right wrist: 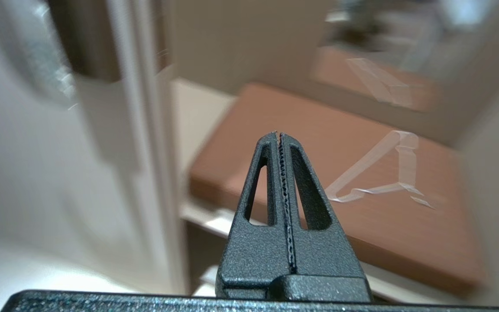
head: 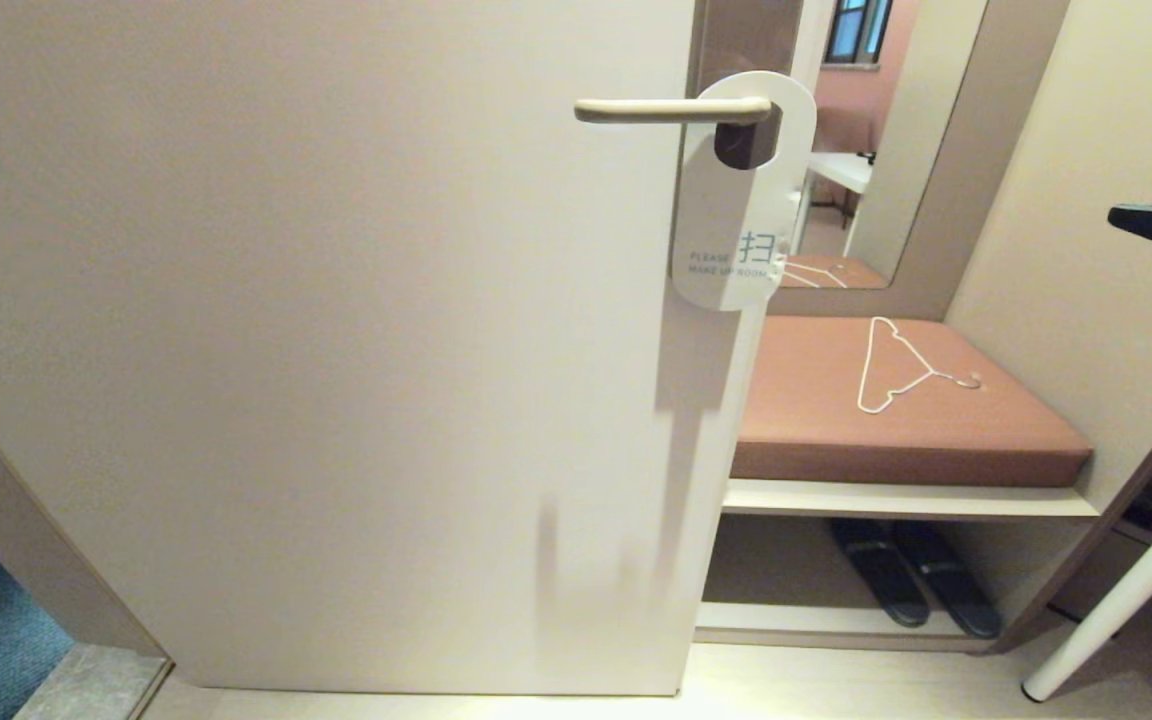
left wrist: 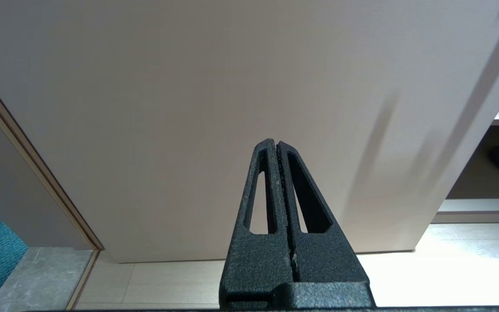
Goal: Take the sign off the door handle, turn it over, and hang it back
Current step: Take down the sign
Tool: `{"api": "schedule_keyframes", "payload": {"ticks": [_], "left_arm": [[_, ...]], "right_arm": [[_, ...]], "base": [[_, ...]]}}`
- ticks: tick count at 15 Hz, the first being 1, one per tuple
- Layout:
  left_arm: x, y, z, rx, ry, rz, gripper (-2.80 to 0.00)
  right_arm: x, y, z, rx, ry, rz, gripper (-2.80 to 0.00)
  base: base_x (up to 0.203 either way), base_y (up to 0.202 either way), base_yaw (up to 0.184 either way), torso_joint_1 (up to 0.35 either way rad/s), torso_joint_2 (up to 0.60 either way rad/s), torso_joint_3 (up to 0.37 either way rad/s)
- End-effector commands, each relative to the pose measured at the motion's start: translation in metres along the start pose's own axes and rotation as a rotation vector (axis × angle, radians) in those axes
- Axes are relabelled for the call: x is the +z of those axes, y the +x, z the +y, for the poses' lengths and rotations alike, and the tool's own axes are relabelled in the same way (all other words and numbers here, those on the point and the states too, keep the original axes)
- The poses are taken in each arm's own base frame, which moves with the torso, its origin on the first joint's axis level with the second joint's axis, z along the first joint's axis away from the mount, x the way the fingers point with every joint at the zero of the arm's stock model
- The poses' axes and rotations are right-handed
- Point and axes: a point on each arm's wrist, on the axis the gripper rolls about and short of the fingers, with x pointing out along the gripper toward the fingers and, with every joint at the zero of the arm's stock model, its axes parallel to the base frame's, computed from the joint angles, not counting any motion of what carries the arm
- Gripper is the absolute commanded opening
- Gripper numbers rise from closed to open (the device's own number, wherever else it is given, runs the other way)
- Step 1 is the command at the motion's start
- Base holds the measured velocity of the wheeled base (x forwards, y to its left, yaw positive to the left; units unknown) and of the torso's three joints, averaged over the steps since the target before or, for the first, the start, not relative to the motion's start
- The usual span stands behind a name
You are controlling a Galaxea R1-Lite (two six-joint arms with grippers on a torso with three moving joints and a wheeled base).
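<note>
While the sign (head: 736,200) hangs lengthwise down from the door handle (head: 671,110), white side out, you'll find your right gripper (right wrist: 279,135) nearer, fingers closed on nothing; left gripper (left wrist: 274,143) is parked low, also closed.

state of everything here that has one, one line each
sign: hanging on the door handle, white "please make up room" side showing
door handle: level, through the sign's hole
door: open
left end effector: shut, empty
right end effector: shut, empty
wire hanger: lying flat on the bench cushion
</note>
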Motion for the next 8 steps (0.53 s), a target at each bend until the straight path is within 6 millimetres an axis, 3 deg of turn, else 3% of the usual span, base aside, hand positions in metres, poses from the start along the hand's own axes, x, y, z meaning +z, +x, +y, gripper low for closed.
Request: {"api": "schedule_keyframes", "payload": {"ticks": [1, 5, 8], "left_arm": [[0.000, 0.000, 0.000, 0.000, 0.000, 0.001, -2.80], [0.000, 0.000, 0.000, 0.001, 0.000, 0.001, -2.80], [0.000, 0.000, 0.000, 0.002, 0.000, 0.001, -2.80]], "right_arm": [[-0.014, 0.026, -0.019, 0.122, 0.037, 0.042, -2.80], [-0.024, 0.048, -0.026, 0.401, 0.073, 0.028, -2.80], [-0.026, 0.066, -0.018, 0.573, 0.086, 0.019, -2.80]], "base": [[0.000, 0.000, 0.000, 0.000, 0.00, 0.000], [0.000, 0.000, 0.000, 0.000, 0.00, 0.000], [0.000, 0.000, 0.000, 0.000, 0.00, 0.000]]}}
